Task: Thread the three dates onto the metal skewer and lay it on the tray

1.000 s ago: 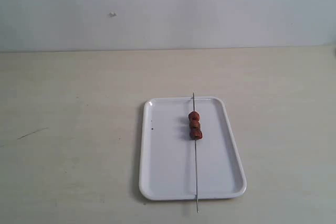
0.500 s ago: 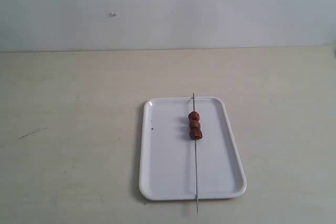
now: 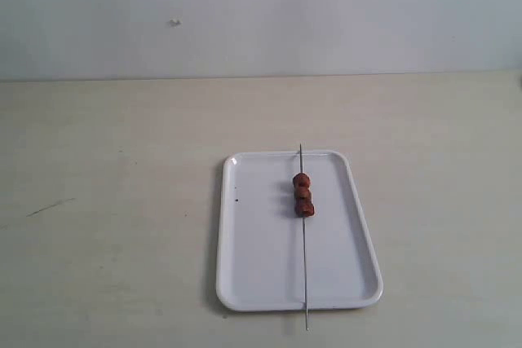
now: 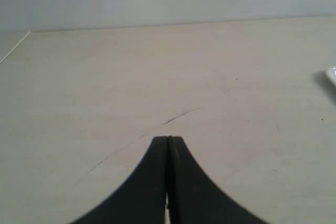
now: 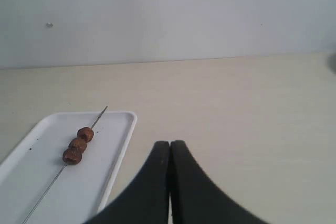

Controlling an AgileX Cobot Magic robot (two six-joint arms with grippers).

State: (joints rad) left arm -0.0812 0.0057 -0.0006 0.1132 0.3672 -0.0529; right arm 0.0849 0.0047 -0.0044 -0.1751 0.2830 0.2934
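The white tray lies on the table right of centre in the exterior view. The metal skewer rests lengthwise across it, both tips poking past the rim. The three dates sit threaded in a row on its far half. In the right wrist view the tray, skewer and dates appear off to one side of my right gripper, which is shut and holds nothing. My left gripper is shut over bare table, empty, with only a corner of the tray showing. Neither gripper shows in the exterior view.
A pale wooden table runs back to a plain light wall. A thin dark scratch marks the table on the left, and the same scratch lies just beyond my left gripper.
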